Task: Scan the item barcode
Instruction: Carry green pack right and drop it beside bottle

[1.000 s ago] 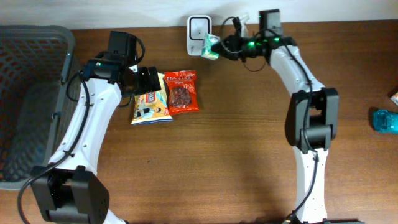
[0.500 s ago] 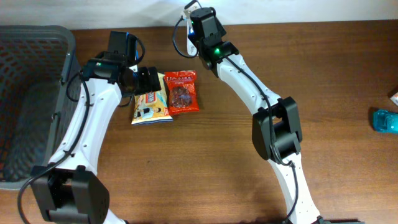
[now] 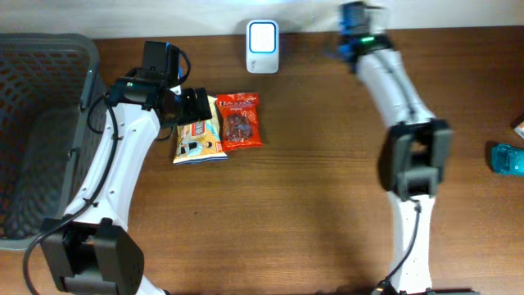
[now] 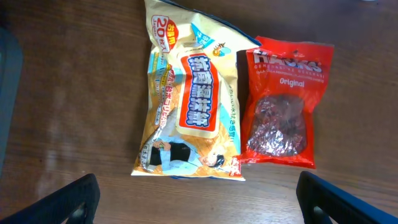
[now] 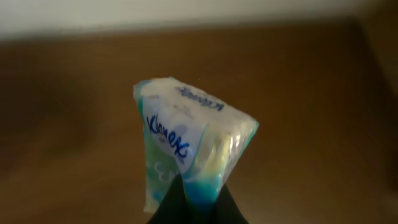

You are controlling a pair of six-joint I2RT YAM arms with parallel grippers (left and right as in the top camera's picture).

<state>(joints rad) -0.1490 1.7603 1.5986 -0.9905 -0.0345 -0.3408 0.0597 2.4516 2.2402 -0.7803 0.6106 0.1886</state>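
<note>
A Kleenex tissue pack [image 5: 186, 149], white and teal, fills the right wrist view, pinched at its lower end by my right gripper [image 5: 196, 202], which is shut on it. From above, that gripper [image 3: 354, 18] is at the table's far edge, to the right of the white barcode scanner [image 3: 263, 36]; the pack itself does not show there. My left gripper [image 3: 195, 105] hangs open above a yellow pack of wet wipes and a red snack bag [image 4: 283, 102], which lie side by side. Its fingers [image 4: 74, 199] stand wide apart, with nothing between them.
A dark mesh basket [image 3: 41, 123] takes up the table's left end. A blue object [image 3: 508, 158] lies near the right edge, with another small item [image 3: 520, 127] just above it. The wipes and the snack bag [image 3: 217, 124] lie left of centre.
The right arm, with the tissue pack, swung left to the scanner and then back to the right of it. The left arm, the wipes and the snack bag have not moved.
</note>
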